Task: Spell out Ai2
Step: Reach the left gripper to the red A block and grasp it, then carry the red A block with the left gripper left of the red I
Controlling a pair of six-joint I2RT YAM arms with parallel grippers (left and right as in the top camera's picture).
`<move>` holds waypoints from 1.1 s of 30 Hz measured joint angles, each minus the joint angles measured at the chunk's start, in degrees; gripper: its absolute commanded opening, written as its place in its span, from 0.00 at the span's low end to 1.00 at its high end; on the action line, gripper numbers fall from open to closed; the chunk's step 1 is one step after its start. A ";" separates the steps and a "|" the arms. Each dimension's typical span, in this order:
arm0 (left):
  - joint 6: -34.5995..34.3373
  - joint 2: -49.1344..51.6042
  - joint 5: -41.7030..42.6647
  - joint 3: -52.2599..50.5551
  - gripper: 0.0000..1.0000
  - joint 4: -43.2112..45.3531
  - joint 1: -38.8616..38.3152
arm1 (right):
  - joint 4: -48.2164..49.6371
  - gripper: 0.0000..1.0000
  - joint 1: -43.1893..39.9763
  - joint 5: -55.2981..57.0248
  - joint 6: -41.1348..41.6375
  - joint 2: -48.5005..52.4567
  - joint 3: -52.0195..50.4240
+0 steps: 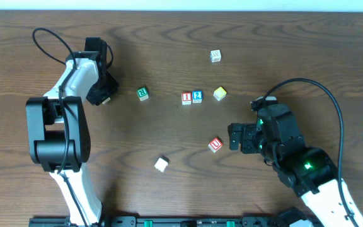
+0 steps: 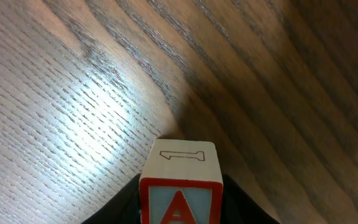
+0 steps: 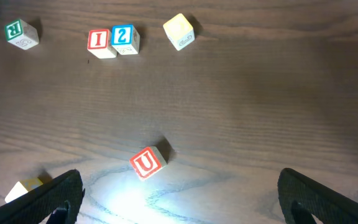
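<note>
My left gripper (image 1: 103,96) is shut on a red "A" block (image 2: 180,186), held at the table's far left; the block fills the bottom of the left wrist view. A red "I" block (image 1: 186,98) and a blue "2" block (image 1: 197,96) stand side by side at the centre; they also show in the right wrist view as the "I" block (image 3: 98,42) and the "2" block (image 3: 124,38). My right gripper (image 1: 234,137) is open and empty, just right of a red "U" block (image 1: 215,144), which the right wrist view shows between and ahead of the fingers (image 3: 146,163).
A green "R" block (image 1: 143,93) lies left of the pair. A yellow block (image 1: 219,94) lies right of it, a pale block (image 1: 215,56) farther back, and a white block (image 1: 161,164) near the front.
</note>
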 measured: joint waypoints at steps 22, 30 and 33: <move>5.51 0.22 -4.57 9.99 0.06 -8.46 -0.76 | -0.04 0.99 0.00 0.00 0.00 0.00 0.00; 12.17 0.22 -5.57 22.16 0.06 -11.78 -12.61 | -0.13 0.99 0.00 0.02 0.00 0.00 0.00; 13.03 0.24 -4.00 22.45 0.06 -11.67 -20.46 | -0.15 0.99 0.00 0.02 0.00 0.00 0.00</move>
